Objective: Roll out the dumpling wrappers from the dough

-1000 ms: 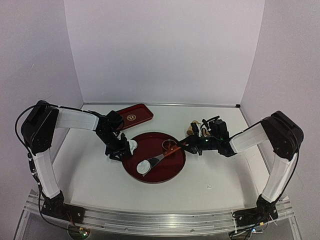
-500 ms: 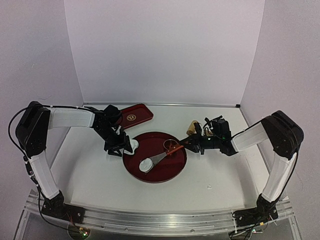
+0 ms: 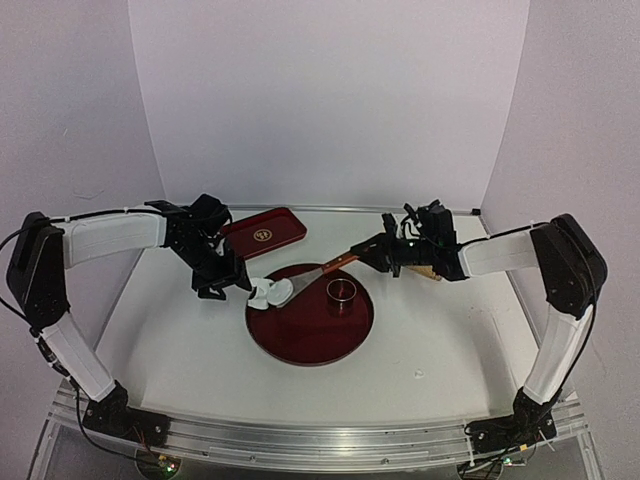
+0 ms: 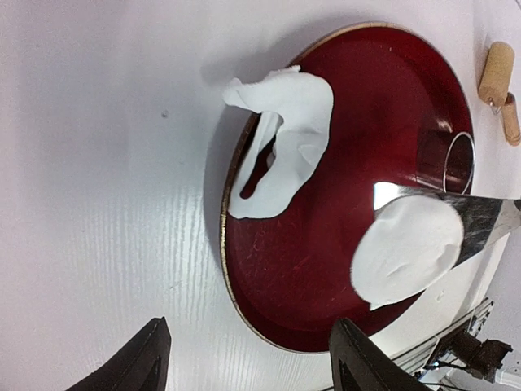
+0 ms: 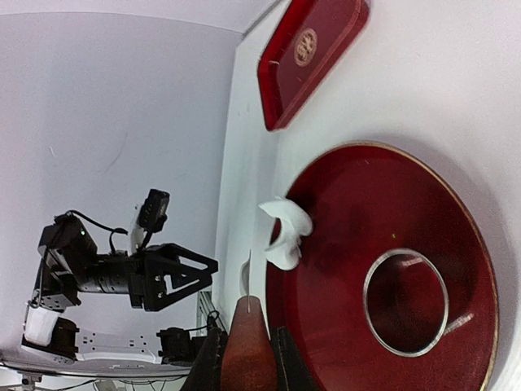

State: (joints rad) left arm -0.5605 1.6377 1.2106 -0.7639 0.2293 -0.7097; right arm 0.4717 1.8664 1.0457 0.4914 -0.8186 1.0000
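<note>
The dough [image 3: 260, 293] is a crumpled white scrap draped over the left rim of the round red tray [image 3: 310, 340]. In the left wrist view the dough [image 4: 285, 134] lies ahead of my open, empty left gripper [image 4: 254, 362], which hovers over the table beside the tray [image 4: 317, 269]. My left gripper [image 3: 222, 283] is just left of the scrap. My right gripper [image 3: 385, 255] is shut on a wooden-handled spatula [image 5: 248, 346]. Its metal blade carries a round white dumpling wrapper [image 4: 407, 248] above the tray's left part [image 3: 283, 289]. The metal ring cutter [image 3: 342, 292] stands on the tray.
A rectangular red tray [image 3: 264, 231] lies at the back left. A wooden rolling pin [image 4: 498, 77] lies right of the round tray, partly hidden under my right arm [image 3: 434, 271]. White walls close in the back and both sides.
My right gripper has lifted the spatula with the wrapper and swung it from the tray's front to its left rim. My left gripper has drawn back and left, away from the dough.
</note>
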